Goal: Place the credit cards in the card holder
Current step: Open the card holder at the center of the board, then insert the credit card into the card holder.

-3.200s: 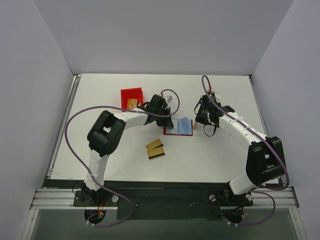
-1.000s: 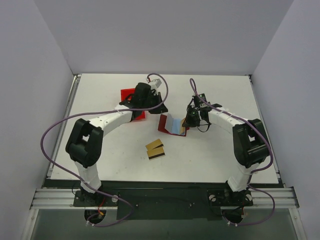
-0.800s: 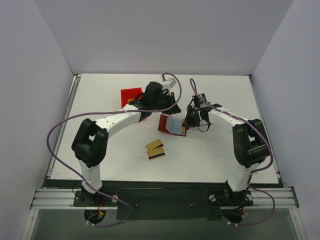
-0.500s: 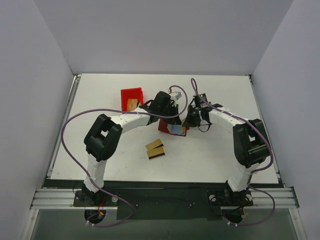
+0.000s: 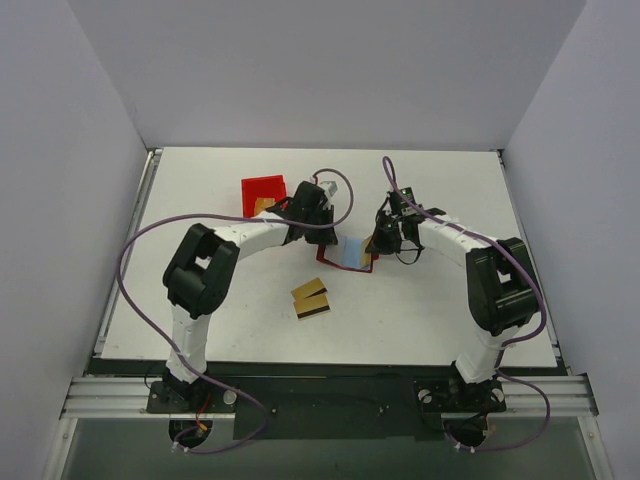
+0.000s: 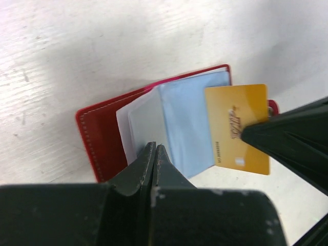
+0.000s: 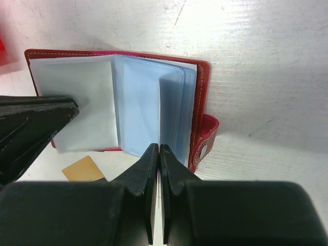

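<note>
White tabletop, grey walls. The card holder lies open mid-table, blue sleeves up. The left gripper, fingers pressed together, rests on its pages, probably to hold them spread. The right gripper, also closed, seems to pinch a credit card by its edge (aimed toward a slot). Two spare cards lie nearby.

Bright red open-topped bin on white table
</note>
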